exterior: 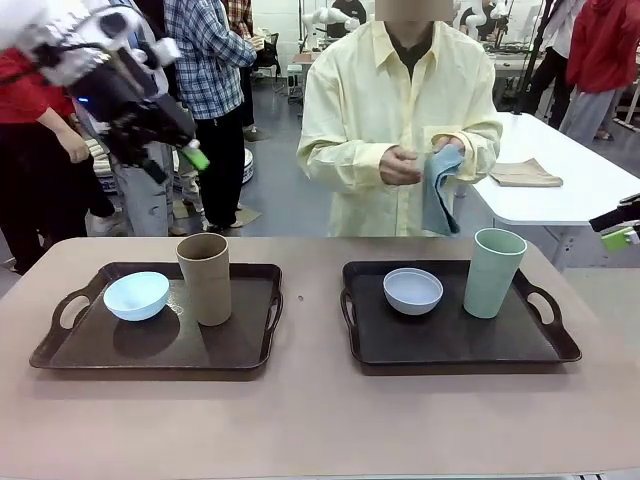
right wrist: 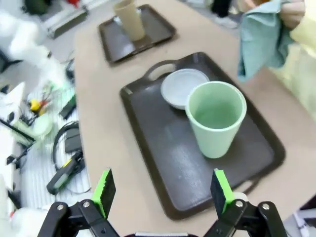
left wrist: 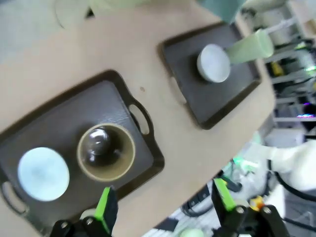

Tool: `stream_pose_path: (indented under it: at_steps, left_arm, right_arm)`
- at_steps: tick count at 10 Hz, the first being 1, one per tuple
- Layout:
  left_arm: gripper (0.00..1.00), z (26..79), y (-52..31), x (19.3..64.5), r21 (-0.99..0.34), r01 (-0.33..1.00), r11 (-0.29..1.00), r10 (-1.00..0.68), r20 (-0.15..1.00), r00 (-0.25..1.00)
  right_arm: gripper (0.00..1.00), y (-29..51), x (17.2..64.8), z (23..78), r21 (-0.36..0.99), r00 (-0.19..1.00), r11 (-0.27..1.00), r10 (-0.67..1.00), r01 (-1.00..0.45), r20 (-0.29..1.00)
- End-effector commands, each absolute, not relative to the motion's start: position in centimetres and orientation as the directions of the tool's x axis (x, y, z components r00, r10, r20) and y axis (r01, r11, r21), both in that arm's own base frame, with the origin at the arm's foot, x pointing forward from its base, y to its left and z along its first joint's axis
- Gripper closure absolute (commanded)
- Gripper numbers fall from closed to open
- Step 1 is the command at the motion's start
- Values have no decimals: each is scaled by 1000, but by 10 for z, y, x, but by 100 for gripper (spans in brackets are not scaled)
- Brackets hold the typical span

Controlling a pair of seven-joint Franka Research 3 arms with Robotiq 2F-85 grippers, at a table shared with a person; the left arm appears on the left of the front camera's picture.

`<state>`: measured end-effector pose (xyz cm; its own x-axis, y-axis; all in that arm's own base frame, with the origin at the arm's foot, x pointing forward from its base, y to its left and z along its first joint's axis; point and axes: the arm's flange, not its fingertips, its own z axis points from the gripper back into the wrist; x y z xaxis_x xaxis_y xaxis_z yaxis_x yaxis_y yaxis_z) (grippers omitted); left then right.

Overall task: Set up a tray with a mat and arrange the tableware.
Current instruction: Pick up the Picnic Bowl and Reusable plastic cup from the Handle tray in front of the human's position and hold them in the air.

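Tan tabletop (exterior: 310, 400) in the front view carries two dark trays side by side, well apart. On the left tray (exterior: 90, 345) stand one blue bowl (exterior: 136, 295) and one tan cup (exterior: 205, 278), nearly touching; on the right tray (exterior: 450, 340) stand one white bowl (exterior: 413, 290) and one green cup (exterior: 495, 272). Behind, a person holds a blue-grey cloth (exterior: 441, 190) in both hands, near a white side table (exterior: 590, 190) with a folded cloth (exterior: 525, 173). The left gripper (exterior: 178, 165) hangs high over the left tray and the right gripper (exterior: 622, 232) sits at the right edge; neither holds anything. From the left wrist, the left gripper (left wrist: 164, 200) is spread wide and empty above the tan cup (left wrist: 106, 152), with both trays below. From the right wrist, the right gripper (right wrist: 162, 191) is likewise wide open and empty, off to the side of the green cup (right wrist: 216, 116) and white bowl (right wrist: 183, 86); cables clutter the floor.
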<state>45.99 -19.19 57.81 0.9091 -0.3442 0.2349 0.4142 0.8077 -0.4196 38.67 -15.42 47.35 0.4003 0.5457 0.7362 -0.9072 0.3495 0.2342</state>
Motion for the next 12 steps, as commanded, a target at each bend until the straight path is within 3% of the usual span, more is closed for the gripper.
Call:
stream_pose_path:
  at_steps: [1,3,4,9,10,12]
  left_arm:
    - [0,576,-227,488,-382,394,836,-356,170,919]
    - [0,559,-255,491,-476,440,761,-424,148,893]
    - [0,558,-239,480,-421,419,805,-382,172,908]
    - [0,561,-244,488,-432,422,797,-385,176,906]
    - [0,562,-270,491,-339,438,833,-414,142,899]
    - [0,567,-313,499,-264,456,850,-464,35,885]
  right_arm:
    - [0,-179,400,472,268,361,242,641,-932,678]
    - [0,-179,411,464,296,393,260,597,-919,699]
    - [0,-168,396,468,289,388,258,610,-922,691]
    - [0,-173,401,469,292,390,258,623,-921,678]
    - [0,-176,421,462,144,261,230,641,-962,721]
    - [0,-182,437,449,-12,118,190,655,-982,746]
